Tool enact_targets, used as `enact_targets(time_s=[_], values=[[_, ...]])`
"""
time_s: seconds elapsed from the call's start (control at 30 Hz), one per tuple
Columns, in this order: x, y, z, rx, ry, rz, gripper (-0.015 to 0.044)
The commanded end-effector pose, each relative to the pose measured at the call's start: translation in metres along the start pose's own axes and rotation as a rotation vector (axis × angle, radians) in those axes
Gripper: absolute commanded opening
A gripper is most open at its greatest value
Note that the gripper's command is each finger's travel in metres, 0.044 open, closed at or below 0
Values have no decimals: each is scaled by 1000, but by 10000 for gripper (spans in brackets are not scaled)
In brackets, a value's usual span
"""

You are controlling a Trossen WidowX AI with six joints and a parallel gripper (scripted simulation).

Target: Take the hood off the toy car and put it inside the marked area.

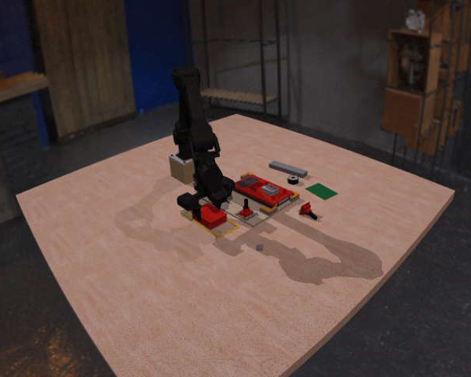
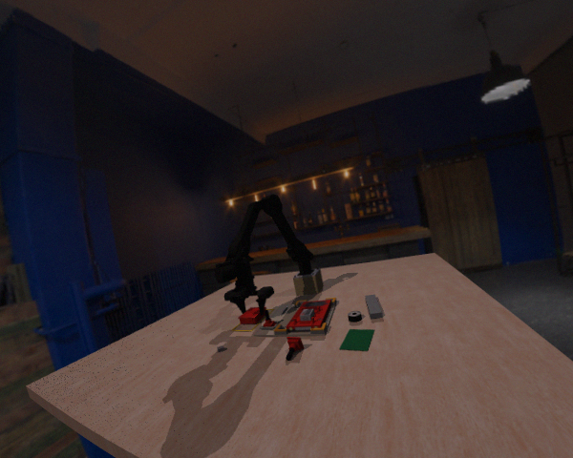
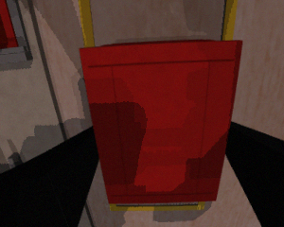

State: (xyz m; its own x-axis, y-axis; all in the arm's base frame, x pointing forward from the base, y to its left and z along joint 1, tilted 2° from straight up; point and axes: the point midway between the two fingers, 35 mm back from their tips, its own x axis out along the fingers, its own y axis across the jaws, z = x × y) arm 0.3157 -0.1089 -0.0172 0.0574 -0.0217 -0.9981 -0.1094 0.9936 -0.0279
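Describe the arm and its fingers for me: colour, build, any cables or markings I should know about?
The arm is black all over, built of chunky, blocky links, and stands on a tan box-shaped base with a pale top. The gripper ends in two broad, flat black fingers with slanted inner edges. No cables, labels or markings can be made out in any view; the dim lighting hides finer detail.
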Motion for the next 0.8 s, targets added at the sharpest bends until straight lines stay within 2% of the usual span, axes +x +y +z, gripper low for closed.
enact_targets(time_s=[0.0,0.1,0.67,0.77], values=[[2,0,0,-5,-4,2,0],[4,0,0,-5,-4,2,0],[2,0,0,0,0,0,440],[-9,0,1,0,-1,0,440]])
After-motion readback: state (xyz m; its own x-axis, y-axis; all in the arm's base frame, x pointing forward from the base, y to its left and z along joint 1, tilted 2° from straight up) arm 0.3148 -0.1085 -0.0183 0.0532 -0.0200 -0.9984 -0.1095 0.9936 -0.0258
